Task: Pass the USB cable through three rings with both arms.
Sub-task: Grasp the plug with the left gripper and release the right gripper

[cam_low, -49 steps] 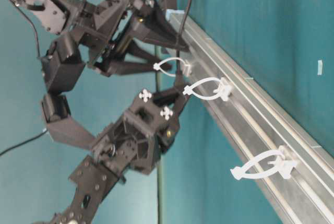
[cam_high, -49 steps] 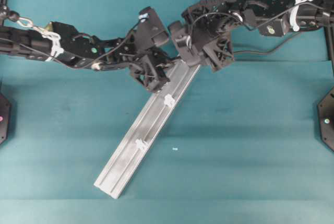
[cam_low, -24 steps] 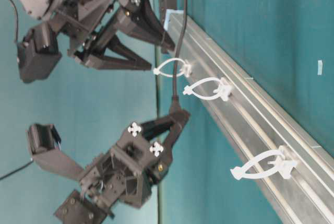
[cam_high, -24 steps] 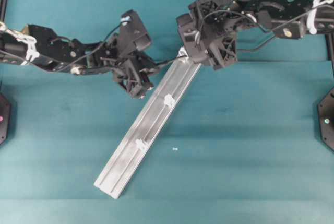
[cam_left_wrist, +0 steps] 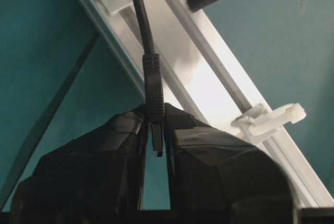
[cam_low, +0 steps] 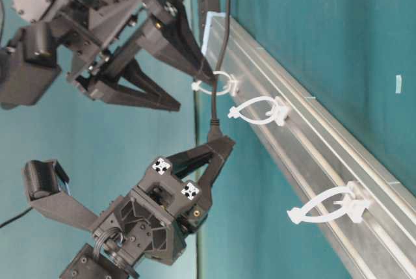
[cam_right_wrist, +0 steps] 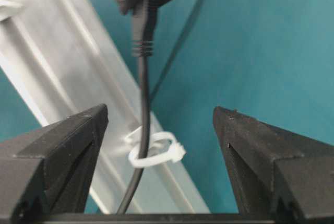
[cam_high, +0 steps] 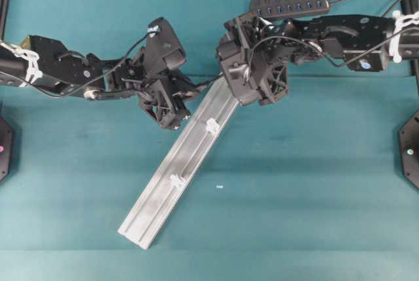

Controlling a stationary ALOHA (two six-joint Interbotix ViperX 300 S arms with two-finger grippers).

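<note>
The rail [cam_high: 177,173] lies slantwise on the table [cam_high: 314,196], its near end toward the left and its far end under the grippers. Near that near end a ring [cam_high: 177,180] stands empty, and farther along a second ring [cam_high: 212,125] is also empty.

Left of the rail's far part, the left gripper [cam_low: 221,147] has its fingers pressed together on the cable's plug [cam_left_wrist: 154,91], the metal tip showing in the slot between them. From the plug the cable [cam_low: 220,64] runs on through the third ring [cam_right_wrist: 155,149], the farthest one on the rail, so the cord sits inside that loop while the plug is just clear of it on the left gripper's side.

Above that ring the right gripper [cam_right_wrist: 159,125] hangs with its fingers [cam_right_wrist: 68,140] spread wide, one on each side of the cable and touching neither cable nor ring.

Farthest back, a hub [cam_high: 289,4] lies on the table beside the right arm [cam_high: 347,29].
</note>
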